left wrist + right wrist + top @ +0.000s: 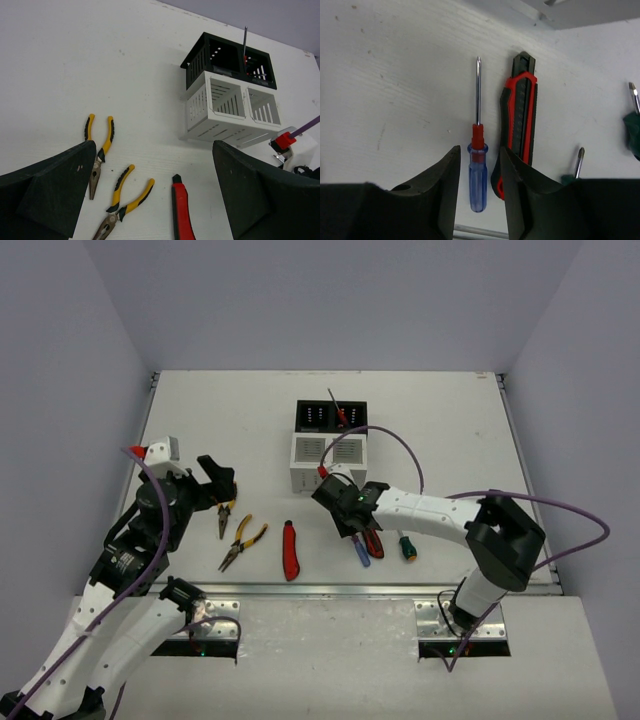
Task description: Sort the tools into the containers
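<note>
My right gripper (479,151) is open and low over the table, one finger on each side of a blue-handled screwdriver (478,172), not touching it. A red-and-black utility knife (519,120) lies just right of it, with green-handled screwdrivers (634,131) beyond. My left gripper (153,150) is wide open and empty above two yellow-handled pliers (98,150) (124,200) and a second utility knife (181,212). The white slotted box (327,462) stands in front of the black box (331,415). A red-handled screwdriver (245,47) stands in the black box.
The right arm (430,510) reaches left across the table in front of the white box. A purple cable (395,445) loops over the table right of the boxes. The table's near edge (320,588) is a metal strip just in front of the tools.
</note>
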Controlling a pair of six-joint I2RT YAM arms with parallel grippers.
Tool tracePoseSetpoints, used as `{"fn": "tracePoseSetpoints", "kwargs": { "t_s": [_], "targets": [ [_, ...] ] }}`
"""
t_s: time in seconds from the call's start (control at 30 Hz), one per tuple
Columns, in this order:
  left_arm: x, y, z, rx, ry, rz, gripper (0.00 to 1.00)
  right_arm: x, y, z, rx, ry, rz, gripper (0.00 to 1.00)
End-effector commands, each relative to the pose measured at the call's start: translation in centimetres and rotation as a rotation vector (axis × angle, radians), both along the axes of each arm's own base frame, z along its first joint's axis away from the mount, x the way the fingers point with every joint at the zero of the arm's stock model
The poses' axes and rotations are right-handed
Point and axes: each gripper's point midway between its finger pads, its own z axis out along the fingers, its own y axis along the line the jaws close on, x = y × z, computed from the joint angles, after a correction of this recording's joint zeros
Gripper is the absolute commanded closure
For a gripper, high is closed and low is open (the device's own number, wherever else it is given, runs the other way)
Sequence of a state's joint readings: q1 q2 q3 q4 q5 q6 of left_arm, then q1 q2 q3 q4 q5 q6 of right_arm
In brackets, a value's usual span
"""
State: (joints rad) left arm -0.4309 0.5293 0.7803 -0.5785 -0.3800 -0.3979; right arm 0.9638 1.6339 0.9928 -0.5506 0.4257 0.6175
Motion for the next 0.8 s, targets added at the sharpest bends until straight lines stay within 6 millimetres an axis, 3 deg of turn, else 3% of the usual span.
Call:
{"fn": "tracePoseSetpoints", "kwargs": {
  "t_s": [0.0, 0.3, 0.47, 0.53, 0.6, 0.77],
  "targets": [
    [0.3, -0.8, 2.0, -0.027, -0.065, -0.038, 0.00, 2.4, 2.4, 0.1, 0.031, -0.061, 0.025, 0.62],
    [0.3, -0.9, 1.9, -0.025, -0.060, -0.045, 0.00, 4.1, 2.7, -3.2, -0.014, -0.059, 0.034, 0.68],
    [0.3, -1.0, 1.8, -0.024, -0.058, -0.047, 0.00, 3.4, 2.6, -5.3, -0.023, -0.013, 0.046, 0.71],
    [0.3, -1.0, 1.8, -0.024, -0.059, -0.048, 0.00, 2.9, 2.2, -5.8, -0.023, -0.002, 0.044, 0.78],
    [0.3, -1.1, 1.8, -0.024, -0.058, -0.051, 0.00, 2.5, 2.3, -5.9, -0.003, 0.011, 0.045, 0.92],
    [0.4, -1.1, 1.8, -0.024, -0.056, -0.051, 0.00, 1.6, 3.0, -5.1, 0.078, 0.028, 0.049, 1.00]
  ]
}}
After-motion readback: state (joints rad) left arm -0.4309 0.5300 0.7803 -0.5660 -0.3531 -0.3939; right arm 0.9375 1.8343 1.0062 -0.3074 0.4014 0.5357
